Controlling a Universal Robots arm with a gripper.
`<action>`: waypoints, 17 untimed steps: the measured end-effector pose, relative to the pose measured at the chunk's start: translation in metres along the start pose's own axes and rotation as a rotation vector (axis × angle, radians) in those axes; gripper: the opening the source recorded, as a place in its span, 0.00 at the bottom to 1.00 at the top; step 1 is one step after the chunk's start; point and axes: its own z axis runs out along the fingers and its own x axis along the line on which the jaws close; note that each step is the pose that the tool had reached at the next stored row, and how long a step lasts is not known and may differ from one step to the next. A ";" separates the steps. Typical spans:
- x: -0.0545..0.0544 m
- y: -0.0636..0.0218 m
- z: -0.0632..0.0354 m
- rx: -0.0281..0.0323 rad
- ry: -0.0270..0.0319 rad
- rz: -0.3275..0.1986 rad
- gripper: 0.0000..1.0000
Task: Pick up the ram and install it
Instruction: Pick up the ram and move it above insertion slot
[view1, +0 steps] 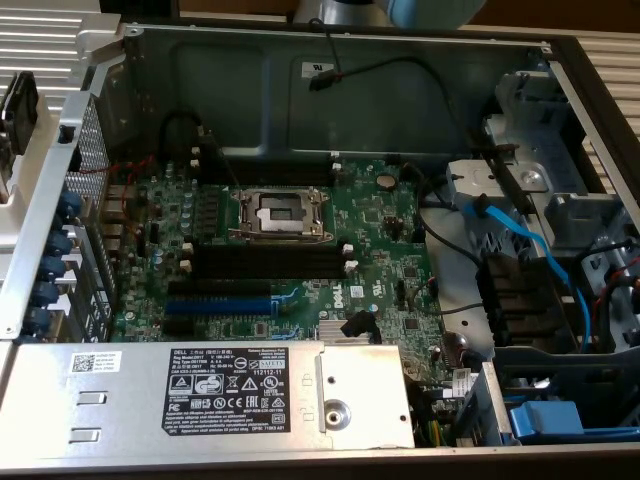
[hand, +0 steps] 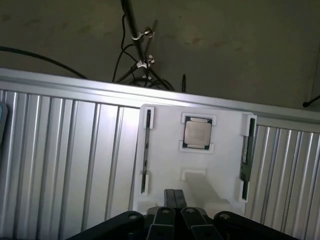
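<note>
My jaws (hand: 175, 196) are clenched on nothing, so I judge this the approach, before pickup. Just beyond, the ram (hand: 244, 157) sits edgewise at the white tray's (hand: 165, 150) edge. Gripping it would call for opened jaws aligned with its length.

I find the motherboard (view1: 300, 240) evenly lit, with a warm cast and no hard shadows. The silver power supply cover (view1: 120, 400) just beside it reflects brightly, while the drive bay (view1: 560, 300) to the exterior view's right of it sits in shadow. In the wrist view the white tray (hand: 165, 165) is nearly washed out and carries one soft grey shadow, and the floor (hand: 225, 45) is dim.
</note>
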 end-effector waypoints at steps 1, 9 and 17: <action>0.000 -0.0010 0.0015 -0.0072 -0.0051 -0.001 0.10; 0.001 -0.0014 0.0168 -0.0274 -0.0148 -0.002 0.10; 0.002 -0.0008 0.0293 -0.0350 -0.0249 -0.001 0.10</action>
